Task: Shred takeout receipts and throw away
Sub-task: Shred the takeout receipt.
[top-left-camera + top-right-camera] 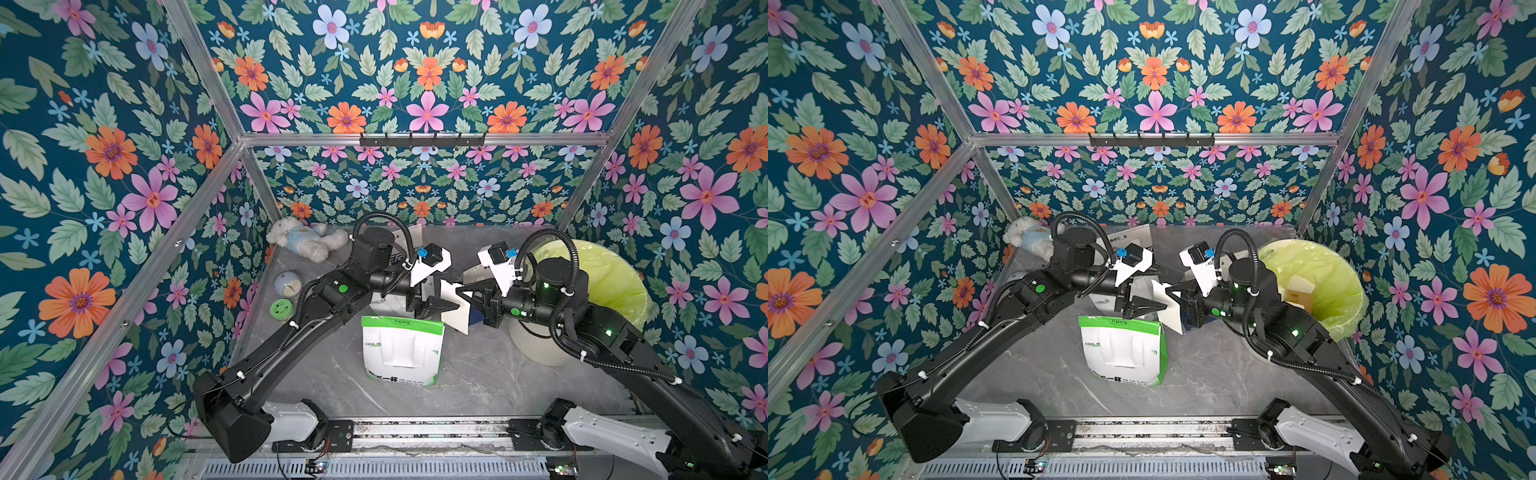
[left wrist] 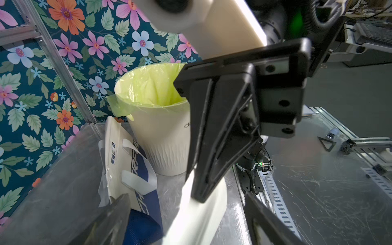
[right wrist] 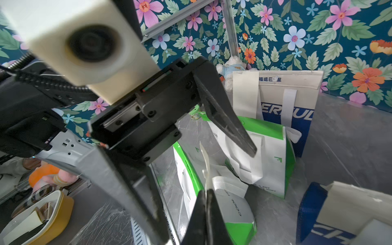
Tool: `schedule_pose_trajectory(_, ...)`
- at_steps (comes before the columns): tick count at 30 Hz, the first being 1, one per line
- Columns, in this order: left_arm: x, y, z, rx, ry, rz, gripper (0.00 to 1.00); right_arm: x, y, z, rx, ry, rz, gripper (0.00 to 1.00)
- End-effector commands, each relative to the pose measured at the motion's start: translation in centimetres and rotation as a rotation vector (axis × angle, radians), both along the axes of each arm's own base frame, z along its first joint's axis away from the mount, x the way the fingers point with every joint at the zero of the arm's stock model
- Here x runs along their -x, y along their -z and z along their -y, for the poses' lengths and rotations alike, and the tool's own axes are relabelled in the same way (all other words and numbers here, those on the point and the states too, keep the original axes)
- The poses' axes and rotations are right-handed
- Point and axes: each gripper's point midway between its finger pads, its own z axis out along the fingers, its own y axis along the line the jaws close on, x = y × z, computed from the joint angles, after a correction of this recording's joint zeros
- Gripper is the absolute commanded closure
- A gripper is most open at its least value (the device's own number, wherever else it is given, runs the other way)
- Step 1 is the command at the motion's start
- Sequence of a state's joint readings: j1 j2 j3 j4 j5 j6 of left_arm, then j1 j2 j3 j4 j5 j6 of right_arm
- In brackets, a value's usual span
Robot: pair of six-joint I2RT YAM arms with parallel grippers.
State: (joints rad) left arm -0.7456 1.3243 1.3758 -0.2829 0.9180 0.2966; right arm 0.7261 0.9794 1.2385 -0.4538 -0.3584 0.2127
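White receipt [image 1: 457, 320]: whole, pinched mid-air by right gripper [image 1: 460, 291]; left gripper [image 1: 455, 306] spread around it. Tearing and far-right bin [image 1: 536, 349] drop pending.

A robot test booth, seemingly in a lab: floral-print panels [image 1: 104, 166] on aluminium framing [image 1: 291, 139] wall in a grey tabletop [image 1: 478, 374]; along the table's front edge, both arms [image 1: 282, 345] bolt to a rail [image 1: 428, 434]; cluttered benches [image 2: 371, 36] lie beyond.
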Motion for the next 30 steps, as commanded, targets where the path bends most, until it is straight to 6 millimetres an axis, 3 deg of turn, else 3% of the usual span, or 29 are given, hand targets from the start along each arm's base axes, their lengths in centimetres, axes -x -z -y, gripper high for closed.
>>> schedule_pose_trajectory(1, 0.7, -1.1, 0.1, 0.040, 0.043, 0.014, 0.30, 1.1, -0.8, -0.4, -0.021, -0.062, 0.006, 1.00)
schedule_pose_trajectory(4, 0.8, -1.6, -0.2, 0.061, 0.029, 0.029, 0.48, 1.1, -0.6, -0.3, -0.015, -0.058, -0.003, 1.00)
schedule_pose_trajectory(12, 1.3, -2.1, -0.9, 0.103, 0.010, 0.044, 0.53, 0.3, -0.5, 0.6, -0.007, 0.015, -0.009, 1.00)
schedule_pose_trajectory(17, 1.1, -1.6, -0.6, 0.091, 0.010, 0.023, 0.68, 0.2, -0.8, 0.7, -0.015, 0.025, -0.006, 1.00)
schedule_pose_trajectory(30, 1.0, -2.0, -0.7, 0.103, 0.003, 0.045, 0.89, -0.3, -0.3, 0.9, -0.004, 0.049, -0.018, 1.00)
